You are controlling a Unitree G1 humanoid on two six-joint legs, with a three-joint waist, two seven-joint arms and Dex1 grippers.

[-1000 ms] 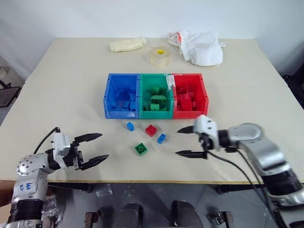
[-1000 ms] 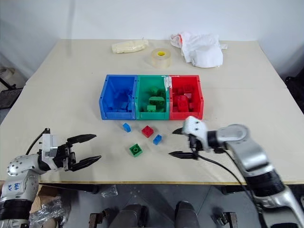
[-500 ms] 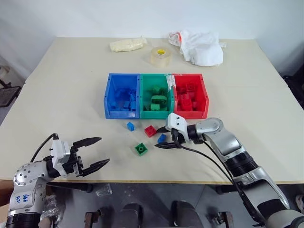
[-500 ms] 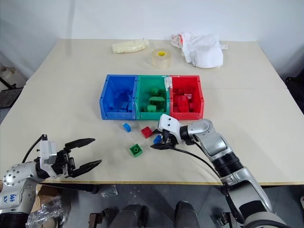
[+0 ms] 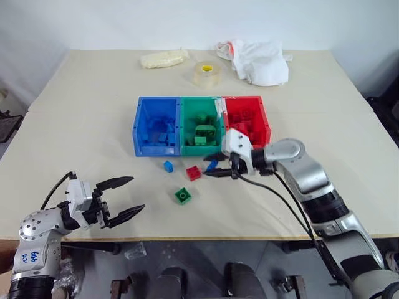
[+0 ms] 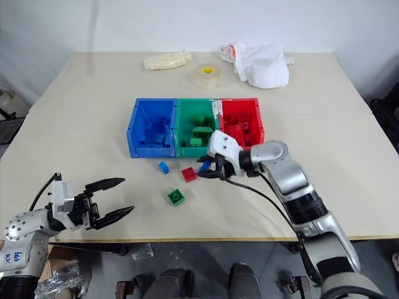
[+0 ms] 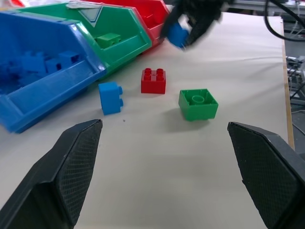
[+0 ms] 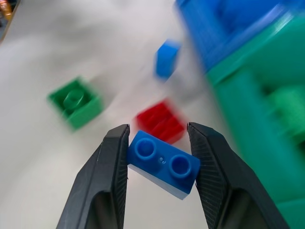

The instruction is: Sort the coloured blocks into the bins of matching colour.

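Blue block (image 8: pixel 163 163), hard light plastic and I think a little slippery, is clenched by its flat sides in my right end effector (image 8: pixel 159 160), while my left end effector (image 7: pixel 167 171) is released.

Three joined bins (image 5: pixel 201 147) are sitting mid-table (image 5: pixel 87 124); three loose blocks (image 5: pixel 182 180) are lying just near of them; a tape roll (image 5: pixel 206 73) is lying beyond, a cloth (image 5: pixel 255 61) to its right.

From my remote station I see a beige table (image 5: pixel 93 112) standing against a plain white wall (image 5: pixel 124 25). Lighting looks even and diffuse. Grey floor (image 5: pixel 199 274) shows below the table's near edge.
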